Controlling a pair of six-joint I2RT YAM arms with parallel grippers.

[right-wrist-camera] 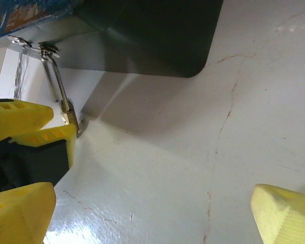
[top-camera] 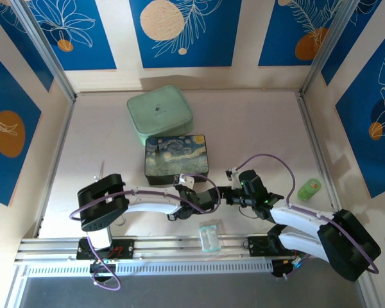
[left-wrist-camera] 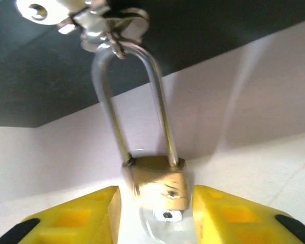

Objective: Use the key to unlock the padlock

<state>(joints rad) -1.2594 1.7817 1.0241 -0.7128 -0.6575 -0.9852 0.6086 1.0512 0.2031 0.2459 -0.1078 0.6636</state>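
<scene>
The padlock (left-wrist-camera: 157,179) hangs by its silver shackle from the hasp (left-wrist-camera: 107,25) of the dark starry-night box (top-camera: 176,155). Its brass body sits between the yellow fingers of my left gripper (left-wrist-camera: 155,211), with a narrow gap on each side, so the jaws are open around it. A small silvery piece with a hole, apparently the key (left-wrist-camera: 166,217), shows just under the body. From the right wrist view the padlock (right-wrist-camera: 66,104) is at the far left beside the left fingers (right-wrist-camera: 20,117). My right gripper (right-wrist-camera: 152,216) is wide open over bare table, holding nothing.
A mint green case (top-camera: 159,114) lies behind the box. A clear plastic packet (top-camera: 210,235) rests by the front rail, and a green object (top-camera: 309,189) stands near the right wall. Both arms meet in front of the box.
</scene>
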